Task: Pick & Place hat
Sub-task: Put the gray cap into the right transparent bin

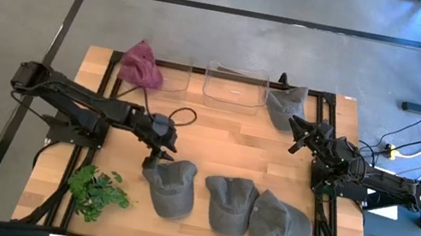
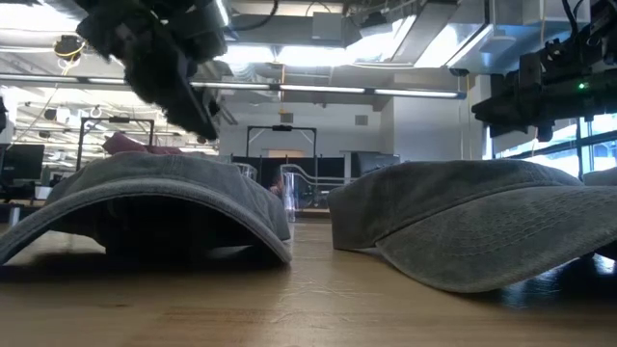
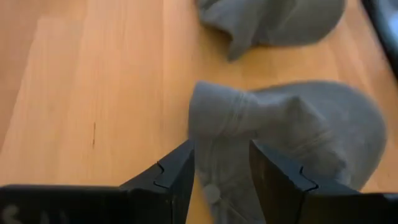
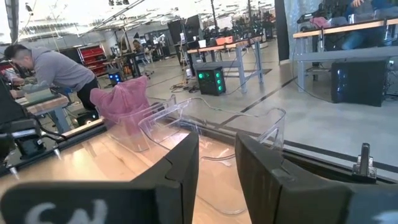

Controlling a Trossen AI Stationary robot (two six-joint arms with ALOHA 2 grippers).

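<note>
Left hand (image 1: 153, 158) | fingers parted | over grey hat (image 1: 171, 185) edge

Two black jointed arms, looping black cable on left, angular black fingers (image 3: 174, 180).

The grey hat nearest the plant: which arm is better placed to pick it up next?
Left. The left gripper hovers open just over that hat, its fingers straddling the edge. The right gripper is across the table, facing the clear bins.
</note>
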